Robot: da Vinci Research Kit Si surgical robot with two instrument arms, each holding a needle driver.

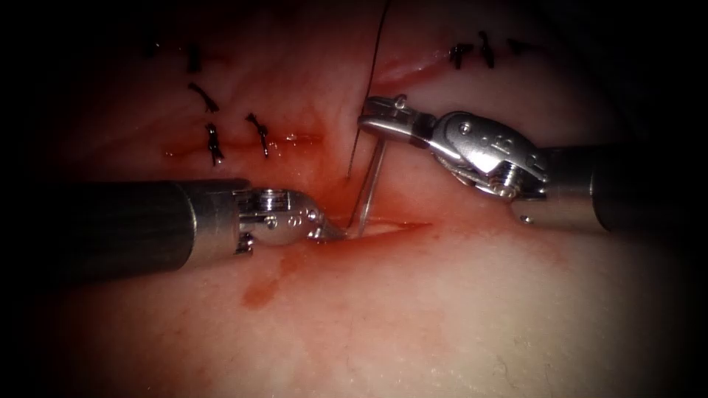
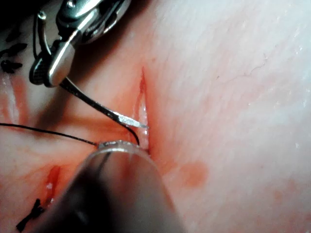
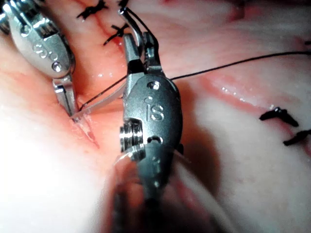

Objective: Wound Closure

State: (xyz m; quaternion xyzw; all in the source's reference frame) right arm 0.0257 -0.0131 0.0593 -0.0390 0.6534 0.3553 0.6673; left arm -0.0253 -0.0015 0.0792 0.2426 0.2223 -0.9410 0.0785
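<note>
My right tool (image 1: pixel 366 118) comes in from the right, its jaws shut on the curved needle (image 1: pixel 372 177) near its thread end. The needle slants down to the open cut (image 1: pixel 391 228) and its tip meets the cut's left end. There the left tool (image 1: pixel 335 234) has its thin jaws shut on the tissue edge beside the needle tip. In the right wrist view the needle (image 3: pixel 99 100) runs from my right tool (image 3: pixel 139 39) to the left tool (image 3: pixel 72 112). Black thread (image 1: pixel 372 74) trails up from the needle. The left wrist view has the needle (image 2: pixel 97 104) entering the cut's lip (image 2: pixel 143 92).
Black knotted stitches (image 1: pixel 214 140) close an older cut up on the left, and more stitches (image 1: pixel 472 51) sit up on the right. Red fluid (image 1: pixel 258 291) stains the tissue below the left tool. Pale tissue (image 1: pixel 442 324) spreads below the cut.
</note>
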